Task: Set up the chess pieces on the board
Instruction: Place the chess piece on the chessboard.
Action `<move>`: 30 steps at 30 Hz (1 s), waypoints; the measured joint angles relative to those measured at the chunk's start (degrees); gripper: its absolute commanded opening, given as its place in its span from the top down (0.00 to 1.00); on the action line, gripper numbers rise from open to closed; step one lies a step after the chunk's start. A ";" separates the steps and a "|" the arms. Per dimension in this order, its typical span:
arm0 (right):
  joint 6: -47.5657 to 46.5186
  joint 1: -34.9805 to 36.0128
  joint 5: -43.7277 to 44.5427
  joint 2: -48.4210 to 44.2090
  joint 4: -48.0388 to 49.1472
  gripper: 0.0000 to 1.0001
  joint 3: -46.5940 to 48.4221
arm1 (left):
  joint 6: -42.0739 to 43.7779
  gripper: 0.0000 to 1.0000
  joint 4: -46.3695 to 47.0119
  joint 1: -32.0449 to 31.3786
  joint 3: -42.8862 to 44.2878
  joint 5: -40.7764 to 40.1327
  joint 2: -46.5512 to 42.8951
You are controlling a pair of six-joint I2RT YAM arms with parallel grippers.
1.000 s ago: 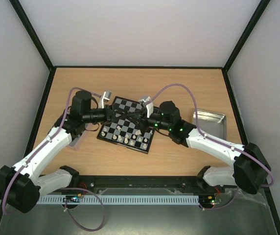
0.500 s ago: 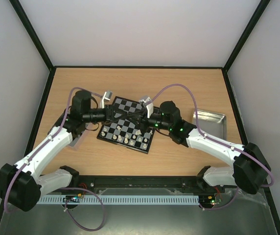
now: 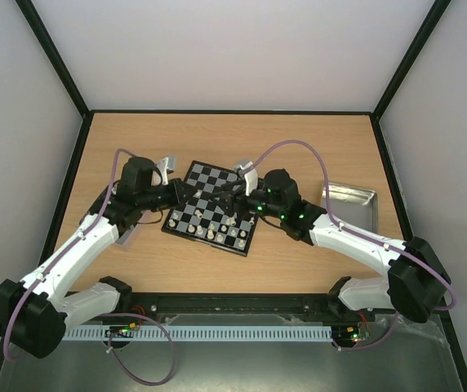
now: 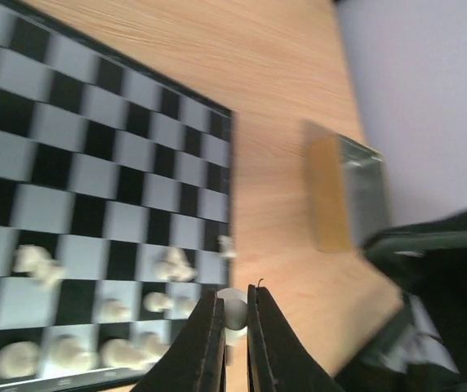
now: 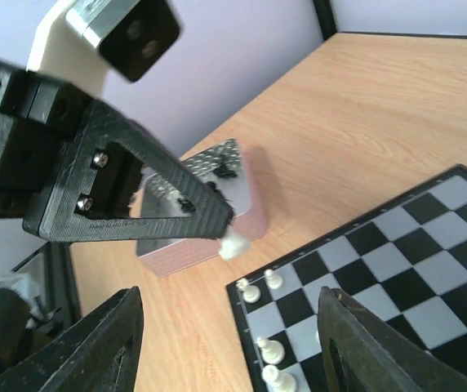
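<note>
The board [image 3: 209,175] lies mid-table, with cream-white chess pieces [image 3: 217,233] lined along its near edge. My left gripper [image 3: 181,194] hovers at the board's left edge, shut on one white piece [image 4: 234,313]. In the right wrist view that piece [image 5: 233,242] sticks out below the left gripper's fingers [image 5: 176,204], just off the board's corner [image 5: 250,306]. My right gripper [image 3: 232,204] hangs over the board's middle, open with nothing between its fingers [image 5: 95,343]. Small white pieces [image 5: 255,291] stand on the corner squares below it.
A metal tray [image 5: 193,237] holding tiny black figures [image 5: 225,171] sits left of the board, partly under the left arm [image 3: 95,233]. A second silver tray [image 3: 349,204] lies at the table's right. Black-framed walls enclose the table.
My left gripper has shut on a white piece and drawn back leftwards from over the board to its left edge. The right gripper has opened.
</note>
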 measured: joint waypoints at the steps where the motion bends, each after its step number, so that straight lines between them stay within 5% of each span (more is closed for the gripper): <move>1: 0.35 0.00 1.51 0.00 -0.24 0.42 -0.02 | 1.05 0.98 -1.70 -0.02 0.00 -3.98 -0.33; 13: 3.48 0.00 20.26 0.02 -3.15 0.42 -0.07 | 4.31 0.98 -10.58 -8.20 -0.55 -33.90 4.68; 30: 5.38 0.00 24.87 2.78 -4.98 0.42 -0.07 | 5.81 0.96 -5.73 -11.28 -4.85 -38.99 18.12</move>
